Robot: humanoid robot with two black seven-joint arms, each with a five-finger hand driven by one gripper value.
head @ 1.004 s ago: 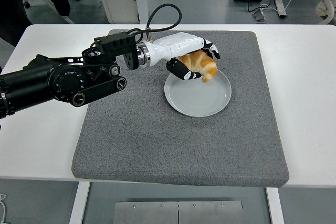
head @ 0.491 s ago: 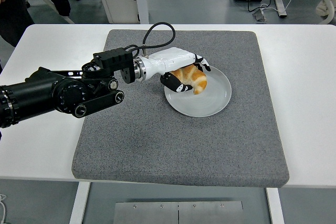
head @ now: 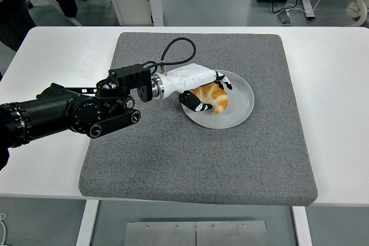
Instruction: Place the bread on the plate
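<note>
White table (head: 340, 84) surface is covered across its middle by a square grey mat (head: 196, 159), and a pale round plate (head: 237, 106) is set on the mat's upper half, slightly toward one o'clock from the mat's centre. Beyond the table's far edge, a grey floor with cables, desk legs and part of a standing person's dark clothing at the eleven o'clock corner can be seen.

From the nine o'clock edge the left arm (head: 63, 116) is stretched in over the mat, black along its length and white at the wrist. The left hand (head: 199, 87) is held over the nine o'clock side of the plate, its fingers (head: 196, 103) curled around a golden-brown piece of bread (head: 214, 97). The bread is clasped between the white palm above and the dark-tipped fingers below, and is positioned low over the plate's left half; whether its underside touches the plate cannot be told. The three o'clock part of the plate is left bare.
</note>
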